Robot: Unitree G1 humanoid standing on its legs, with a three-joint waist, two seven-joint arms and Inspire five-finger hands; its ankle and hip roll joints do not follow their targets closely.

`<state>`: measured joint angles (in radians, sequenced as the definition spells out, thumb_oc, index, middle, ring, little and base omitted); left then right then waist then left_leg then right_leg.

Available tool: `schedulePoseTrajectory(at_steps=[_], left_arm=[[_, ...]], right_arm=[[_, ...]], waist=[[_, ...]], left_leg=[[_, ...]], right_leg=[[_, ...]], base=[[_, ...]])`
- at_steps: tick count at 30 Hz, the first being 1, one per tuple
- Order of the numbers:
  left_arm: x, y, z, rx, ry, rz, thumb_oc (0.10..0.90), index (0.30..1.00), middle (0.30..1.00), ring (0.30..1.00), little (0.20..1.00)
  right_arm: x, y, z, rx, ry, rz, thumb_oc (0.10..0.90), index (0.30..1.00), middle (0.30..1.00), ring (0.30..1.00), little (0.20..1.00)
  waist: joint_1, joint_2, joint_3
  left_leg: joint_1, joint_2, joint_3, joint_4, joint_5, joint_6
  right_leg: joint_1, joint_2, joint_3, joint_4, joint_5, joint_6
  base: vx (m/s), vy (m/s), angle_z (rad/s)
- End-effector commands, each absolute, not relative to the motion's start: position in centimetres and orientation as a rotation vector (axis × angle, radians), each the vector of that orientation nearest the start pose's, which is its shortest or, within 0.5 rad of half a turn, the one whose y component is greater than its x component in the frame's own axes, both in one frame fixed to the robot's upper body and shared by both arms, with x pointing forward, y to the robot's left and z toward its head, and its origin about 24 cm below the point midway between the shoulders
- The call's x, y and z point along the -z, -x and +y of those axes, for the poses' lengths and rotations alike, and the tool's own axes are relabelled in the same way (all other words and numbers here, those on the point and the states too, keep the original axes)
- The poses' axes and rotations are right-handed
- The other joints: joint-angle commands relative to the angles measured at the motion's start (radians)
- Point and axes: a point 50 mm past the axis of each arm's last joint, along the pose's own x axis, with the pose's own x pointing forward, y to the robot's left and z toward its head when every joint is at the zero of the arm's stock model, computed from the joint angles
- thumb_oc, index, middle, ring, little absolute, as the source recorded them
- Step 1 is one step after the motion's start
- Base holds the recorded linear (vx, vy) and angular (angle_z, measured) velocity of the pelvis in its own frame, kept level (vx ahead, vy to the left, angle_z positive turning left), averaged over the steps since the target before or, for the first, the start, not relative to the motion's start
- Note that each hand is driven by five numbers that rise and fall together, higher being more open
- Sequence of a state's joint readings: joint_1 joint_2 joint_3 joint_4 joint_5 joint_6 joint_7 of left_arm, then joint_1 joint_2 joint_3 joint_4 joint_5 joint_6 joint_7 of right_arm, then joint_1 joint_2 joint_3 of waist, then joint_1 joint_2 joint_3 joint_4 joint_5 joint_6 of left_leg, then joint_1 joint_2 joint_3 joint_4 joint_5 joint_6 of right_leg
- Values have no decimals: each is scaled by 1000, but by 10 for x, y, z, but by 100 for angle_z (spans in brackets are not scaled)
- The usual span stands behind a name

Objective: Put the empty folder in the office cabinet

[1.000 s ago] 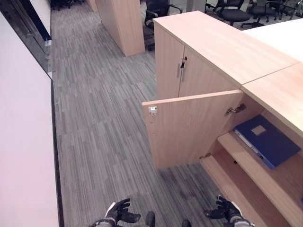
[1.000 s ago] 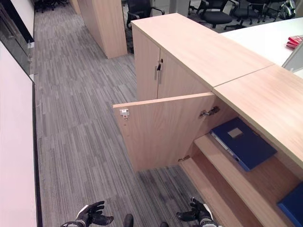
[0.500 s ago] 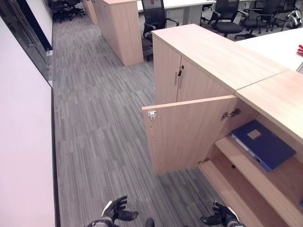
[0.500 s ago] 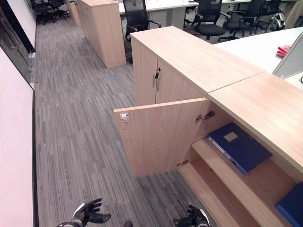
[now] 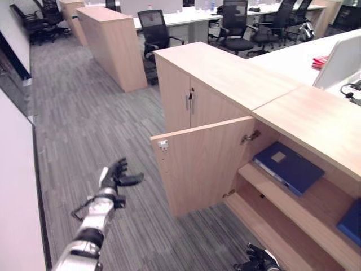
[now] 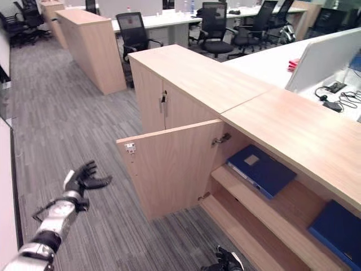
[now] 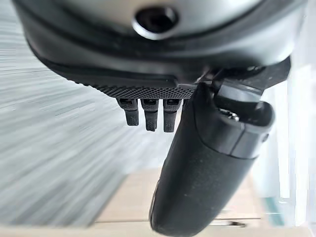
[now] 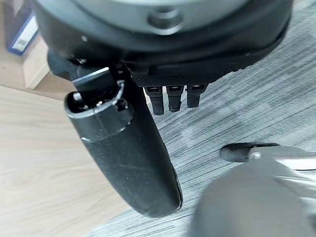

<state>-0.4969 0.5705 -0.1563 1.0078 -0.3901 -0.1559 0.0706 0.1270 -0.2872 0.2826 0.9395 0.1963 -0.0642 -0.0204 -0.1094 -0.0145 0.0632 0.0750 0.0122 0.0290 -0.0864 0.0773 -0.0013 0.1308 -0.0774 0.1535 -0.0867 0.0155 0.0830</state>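
The light wooden office cabinet [image 5: 225,73] stands with one door [image 5: 203,164] swung wide open over the grey striped carpet [image 5: 96,124]. Inside, on the upper wooden shelf [image 5: 293,200], a dark blue flat folder with a pale label [image 5: 287,166] lies on its side, apart from both hands. A second blue folder [image 6: 338,228] rests further along the same shelf, near the edge of what I can see.

The left hand [image 5: 117,176] is raised out over the carpet, well apart from the open door, with its fingers spread and relaxed and nothing in them; its wrist camera shows the fingers [image 7: 148,116] extended. The right hand [image 5: 260,261] hangs low by the cabinet's bottom shelf [image 5: 271,231], also empty, and from its wrist view the fingers look straight, though little of them shows there.

Beyond the cabinet, black office chairs [image 5: 155,28] sit at a long white desk [image 5: 180,17].
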Motion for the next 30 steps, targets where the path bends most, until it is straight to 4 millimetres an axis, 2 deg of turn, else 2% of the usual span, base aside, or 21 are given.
schedulePoseTrajectory(at_steps=[1,5,7,11,14,15,17,19,22,25,28,30], left_arm=[[-84,-338,323,-342,-279,100,800,900,900,900,900],[-108,-348,330,-363,-304,62,800,900,900,900,900],[-112,-350,329,-360,-313,54,800,900,900,900,900],[-120,-366,307,-307,-325,33,800,900,900,900,900],[-118,-370,296,-284,-305,25,800,900,900,900,900],[-117,-374,284,-254,-291,18,800,900,900,900,900],[-116,-376,279,-241,-285,13,800,900,900,900,900],[-110,-379,262,-196,-263,8,800,900,900,900,900],[-106,-379,252,-167,-251,8,800,900,900,900,900],[-100,-381,228,-87,-238,-5,800,900,900,900,900],[-98,-380,222,-61,-238,-10,800,900,900,900,900],[-96,-378,200,27,-205,-44,800,900,900,900,900]], right_arm=[[136,-119,-238,-30,300,939,800,900,900,900,900],[136,-117,-242,-25,303,946,800,900,900,900,900],[136,-117,-242,-27,303,949,800,900,900,900,900],[138,-116,-244,-15,311,969,800,900,900,900,900],[139,-115,-245,-2,308,978,800,900,900,900,900],[139,-116,-244,2,307,979,800,900,900,900,900],[139,-118,-244,5,306,976,800,900,900,900,900],[139,-120,-243,13,303,972,800,900,900,900,900],[139,-122,-242,9,304,969,800,900,900,900,900],[140,-120,-240,4,303,979,800,900,900,900,900],[141,-120,-239,5,298,979,800,900,900,900,900],[142,-118,-239,13,295,990,800,900,900,900,900]], waist=[[10,10,-24],[-8,11,-27],[-14,11,-28],[-33,6,-32],[-37,4,-33],[-41,0,-33],[-41,-1,-33],[-44,-7,-32],[-42,-11,-31],[-40,-19,-28],[-39,-21,-27],[-31,-27,-23]], left_leg=[[75,51,-1,1,-165,-65],[79,54,23,0,-167,-67],[80,54,29,0,-167,-67],[83,53,44,-1,-170,-65],[83,52,48,-1,-172,-64],[84,51,51,-1,-174,-62],[83,51,52,-1,-175,-62],[83,50,58,-1,-176,-59],[81,48,62,-1,-177,-57],[79,44,65,-1,-178,-54],[79,43,64,-1,-178,-52],[76,40,62,-1,-179,-48]], right_leg=[[-44,-71,-31,69,-71,111],[-59,-69,-15,72,-62,122],[-62,-68,-10,74,-61,124],[-72,-70,0,81,-57,129],[-75,-71,2,82,-55,131],[-79,-71,2,82,-54,132],[-80,-72,3,82,-53,132],[-85,-74,4,83,-48,136],[-90,-75,6,84,-45,137],[-92,-80,1,85,-41,140],[-93,-82,0,86,-40,140],[-95,-85,-7,88,-38,142]], base=[[32,25,-36],[20,26,-16],[14,27,-22],[0,26,-7],[-4,24,-13],[-7,19,-8],[0,0,0],[-8,9,-2],[-8,9,-3],[-6,7,-1],[0,0,0],[0,0,0]])
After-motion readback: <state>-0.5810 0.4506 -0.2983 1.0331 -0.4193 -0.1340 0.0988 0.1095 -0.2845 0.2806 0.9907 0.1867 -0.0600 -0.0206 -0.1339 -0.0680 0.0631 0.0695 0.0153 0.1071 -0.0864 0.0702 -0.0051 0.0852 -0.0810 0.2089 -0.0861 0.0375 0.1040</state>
